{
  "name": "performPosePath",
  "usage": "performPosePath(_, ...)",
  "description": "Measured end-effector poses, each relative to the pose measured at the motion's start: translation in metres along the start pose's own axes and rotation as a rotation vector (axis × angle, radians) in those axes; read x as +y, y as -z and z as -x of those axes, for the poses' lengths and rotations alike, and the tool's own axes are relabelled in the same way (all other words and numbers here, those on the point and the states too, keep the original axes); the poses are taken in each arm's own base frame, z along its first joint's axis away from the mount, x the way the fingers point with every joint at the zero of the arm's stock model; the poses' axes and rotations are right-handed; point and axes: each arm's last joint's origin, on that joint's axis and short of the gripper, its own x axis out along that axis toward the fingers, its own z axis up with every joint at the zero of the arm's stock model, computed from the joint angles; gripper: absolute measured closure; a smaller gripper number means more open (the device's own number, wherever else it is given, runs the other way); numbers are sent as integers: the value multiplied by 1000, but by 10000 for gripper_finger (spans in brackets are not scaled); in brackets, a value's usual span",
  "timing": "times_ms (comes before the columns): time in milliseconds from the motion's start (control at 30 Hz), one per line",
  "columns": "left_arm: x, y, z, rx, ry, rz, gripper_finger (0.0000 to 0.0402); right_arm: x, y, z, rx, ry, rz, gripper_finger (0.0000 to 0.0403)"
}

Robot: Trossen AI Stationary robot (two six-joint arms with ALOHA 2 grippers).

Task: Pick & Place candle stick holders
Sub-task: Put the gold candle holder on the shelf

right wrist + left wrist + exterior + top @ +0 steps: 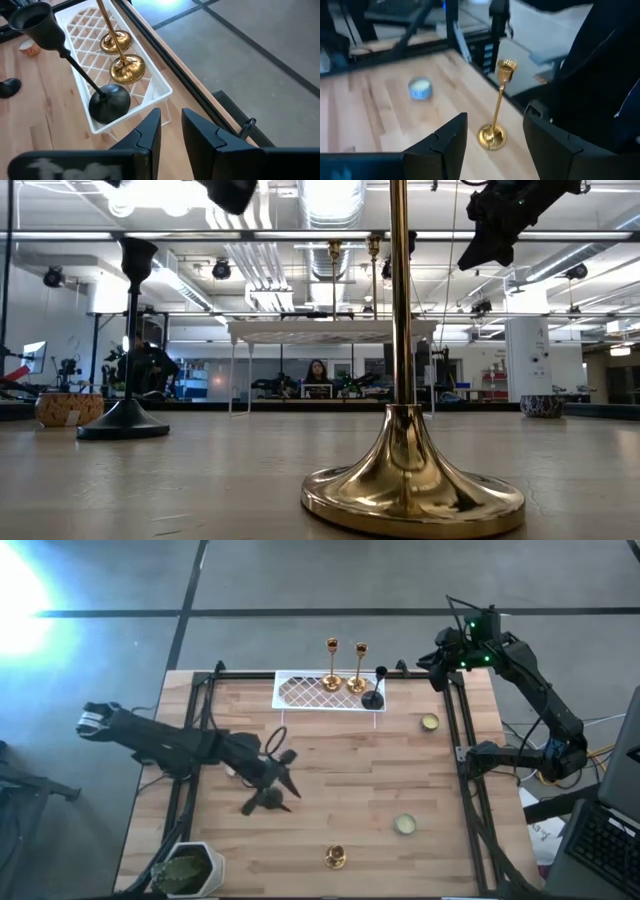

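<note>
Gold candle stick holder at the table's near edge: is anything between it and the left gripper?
Nothing visible. In the left wrist view the gold candle stick holder stands upright on bare wood ahead of the open left gripper; the cream cup sits off to the side.

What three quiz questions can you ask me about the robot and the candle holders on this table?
1. True or false: the white tray holds two gold candlesticks and one black one.
2. Which stands straight ahead of the left gripper? A: a gold candlestick. B: a plant pot. C: a black candlestick.
3. Fill in: the right gripper hovers near the end of the tray, and its fingers are ____.

Key
1. True.
2. A. It stands alone on the wood near the table's edge.
3. Nearly closed, with nothing between them.
</note>
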Motion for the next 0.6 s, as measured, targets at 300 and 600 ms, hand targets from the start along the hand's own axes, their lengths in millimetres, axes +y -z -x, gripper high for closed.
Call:
performPosePath(300, 11, 23, -34, 79, 52, 10, 204, 1, 0, 0, -7, -21, 3, 336)
performPosePath(600, 17, 32, -55, 40, 114, -22, 204, 1, 0, 0, -8, -23, 3, 325)
